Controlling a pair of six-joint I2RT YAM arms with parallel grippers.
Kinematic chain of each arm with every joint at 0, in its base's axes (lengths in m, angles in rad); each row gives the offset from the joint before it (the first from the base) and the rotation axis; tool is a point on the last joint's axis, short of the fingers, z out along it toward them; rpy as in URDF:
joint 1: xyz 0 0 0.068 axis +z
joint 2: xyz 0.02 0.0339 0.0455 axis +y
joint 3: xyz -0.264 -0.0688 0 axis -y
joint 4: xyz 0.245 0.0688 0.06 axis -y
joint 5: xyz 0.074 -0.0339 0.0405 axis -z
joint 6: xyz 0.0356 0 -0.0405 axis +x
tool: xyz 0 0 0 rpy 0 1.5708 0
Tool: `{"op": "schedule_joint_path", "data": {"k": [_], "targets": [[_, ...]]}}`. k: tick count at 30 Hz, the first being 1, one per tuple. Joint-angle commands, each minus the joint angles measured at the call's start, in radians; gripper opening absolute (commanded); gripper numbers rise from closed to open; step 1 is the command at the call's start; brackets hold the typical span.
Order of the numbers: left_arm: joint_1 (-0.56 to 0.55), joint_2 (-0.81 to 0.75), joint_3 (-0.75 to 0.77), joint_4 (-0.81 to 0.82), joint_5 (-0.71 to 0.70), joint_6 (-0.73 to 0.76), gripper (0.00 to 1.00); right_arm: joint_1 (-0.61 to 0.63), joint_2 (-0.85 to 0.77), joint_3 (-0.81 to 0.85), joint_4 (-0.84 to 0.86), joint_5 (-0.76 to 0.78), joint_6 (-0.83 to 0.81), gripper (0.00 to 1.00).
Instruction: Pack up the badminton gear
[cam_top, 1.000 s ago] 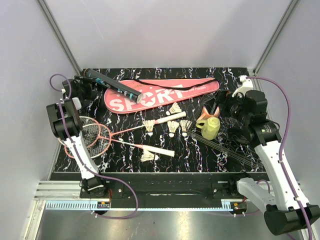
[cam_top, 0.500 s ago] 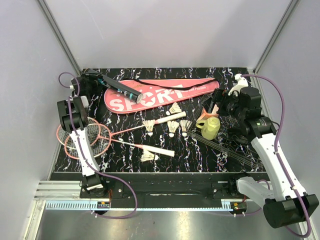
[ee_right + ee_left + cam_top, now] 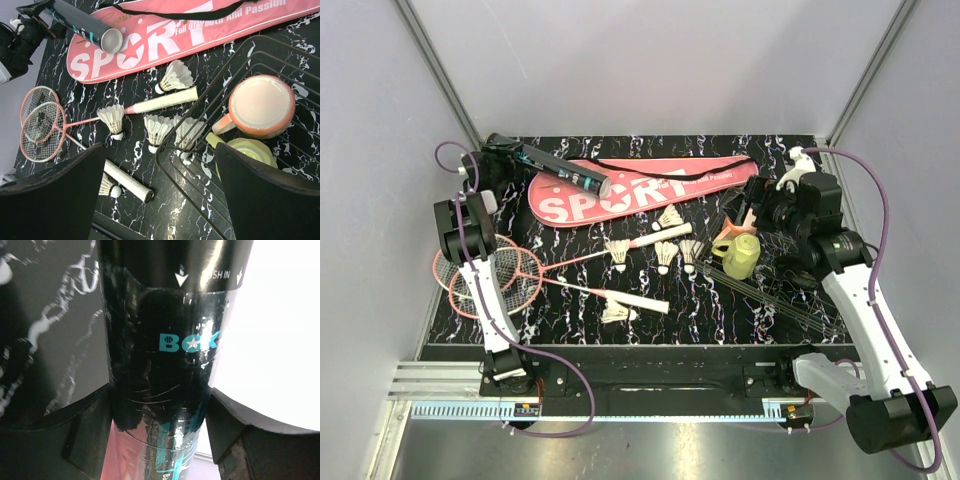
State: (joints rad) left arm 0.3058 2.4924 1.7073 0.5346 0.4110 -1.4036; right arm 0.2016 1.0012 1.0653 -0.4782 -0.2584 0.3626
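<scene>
My left gripper (image 3: 498,160) at the back left is shut on the far end of the long black tube (image 3: 560,172); in the left wrist view its fingers (image 3: 85,440) press both sides of the tube (image 3: 160,340). The tube's other end rests on the pink SPORT cover (image 3: 650,188). Two pink-red racquets (image 3: 490,278) lie crossed at the left, with white handles (image 3: 635,300) pointing right. Several white shuttlecocks (image 3: 665,257) are scattered mid-table. My right gripper (image 3: 765,215) hangs open and holds nothing, above the basket's left edge (image 3: 172,165).
A black wire basket (image 3: 790,290) lies at the right with a yellow-green cup (image 3: 742,257) and a peach cup (image 3: 261,106) on it. One shuttlecock (image 3: 615,313) sits near the front edge beside a racquet handle. Grey walls close in on both sides.
My left arm reached back to the tube's far end and its fingers closed on it; the tube's free end shifted slightly right over the cover. The right arm moved a little left.
</scene>
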Motion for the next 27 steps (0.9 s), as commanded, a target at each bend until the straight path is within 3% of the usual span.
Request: {"op": "schedule_joint_path", "data": {"k": [1,7,13,15,20,23,27], "targets": [[-0.016,-0.234,-0.063,0.179,0.026,-0.098,0.57,-0.001,0.052,0.076,-0.046,-0.041,0.004,1.0],[-0.069,-0.505,-0.285,0.285,0.073,-0.153,0.56,0.105,0.199,0.211,-0.14,0.021,-0.033,1.0],[-0.161,-0.794,-0.561,0.315,0.178,-0.109,0.55,0.35,0.355,0.376,-0.163,0.117,-0.079,1.0],[-0.214,-0.943,-0.711,0.286,0.202,-0.028,0.55,0.424,0.393,0.441,-0.162,0.114,-0.094,1.0],[-0.341,-1.163,-0.741,0.046,0.218,0.248,0.55,0.478,0.407,0.46,-0.056,-0.045,-0.088,1.0],[-0.405,-1.233,-0.73,-0.111,0.2,0.434,0.55,0.484,0.407,0.438,0.031,-0.123,-0.053,1.0],[-0.473,-1.264,-0.742,-0.116,0.201,0.482,0.56,0.49,0.421,0.377,0.222,-0.232,0.027,1.0]]}}
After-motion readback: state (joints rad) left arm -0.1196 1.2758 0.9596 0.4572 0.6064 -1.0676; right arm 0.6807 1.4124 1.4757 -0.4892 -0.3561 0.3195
